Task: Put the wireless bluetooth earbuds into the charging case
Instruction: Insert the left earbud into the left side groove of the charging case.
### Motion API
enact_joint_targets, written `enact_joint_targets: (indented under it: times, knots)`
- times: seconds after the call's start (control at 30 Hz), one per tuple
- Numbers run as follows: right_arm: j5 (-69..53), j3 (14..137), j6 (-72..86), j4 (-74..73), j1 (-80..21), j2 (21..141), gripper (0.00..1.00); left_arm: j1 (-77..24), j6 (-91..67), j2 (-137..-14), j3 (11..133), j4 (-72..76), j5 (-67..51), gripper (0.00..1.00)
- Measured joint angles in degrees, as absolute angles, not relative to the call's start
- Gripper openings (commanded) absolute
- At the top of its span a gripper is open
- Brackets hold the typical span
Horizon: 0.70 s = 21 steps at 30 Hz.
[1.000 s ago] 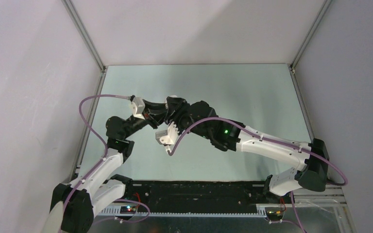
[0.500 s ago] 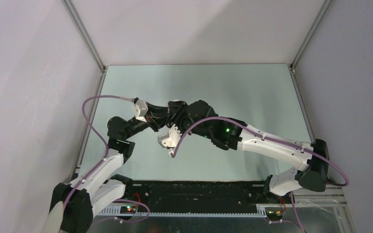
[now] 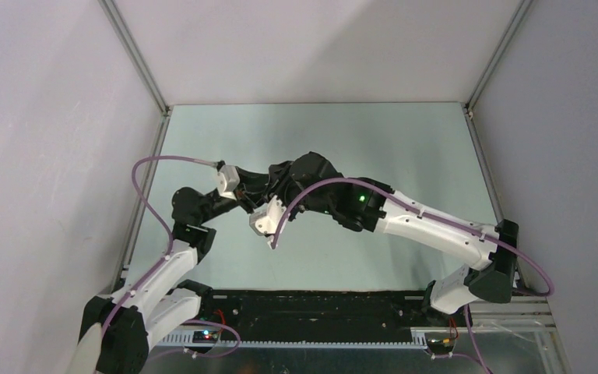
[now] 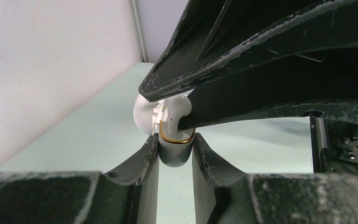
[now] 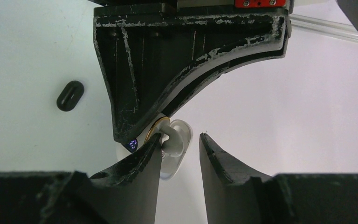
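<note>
The pale green tabletop [image 3: 405, 148] carries two arms that meet over its middle, their tips crowded together. The left end effector [image 4: 175, 145] is closed on the case [image 4: 174, 157], one finger pressed to each side of its body, holding it clear of the tabletop with its gold-rimmed mouth facing the right end effector [image 5: 181, 142] and its white lid [image 4: 142, 114] swung open behind. The right end effector reaches in over the case with its jaws a little apart. A white earbud [image 4: 179, 108] sits between them, its stem at the gold rim. In the right wrist view the earbud rests against one finger while a thin strip of background shows between it and the other, so the jaws are not pinching it from both sides. A small black oval [image 5: 70, 95] lies on the tabletop, well apart from both end effectors.
</note>
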State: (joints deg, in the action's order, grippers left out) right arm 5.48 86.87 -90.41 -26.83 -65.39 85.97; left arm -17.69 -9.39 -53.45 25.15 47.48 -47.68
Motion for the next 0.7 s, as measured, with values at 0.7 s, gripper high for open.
enact_joint_targets:
  times: [0.7]
  knots:
    - [3.1,93.7,-86.1,-38.9,-64.5,86.9,0.49,-18.1,-8.4,-53.4,25.1,46.2,-48.2,0.00]
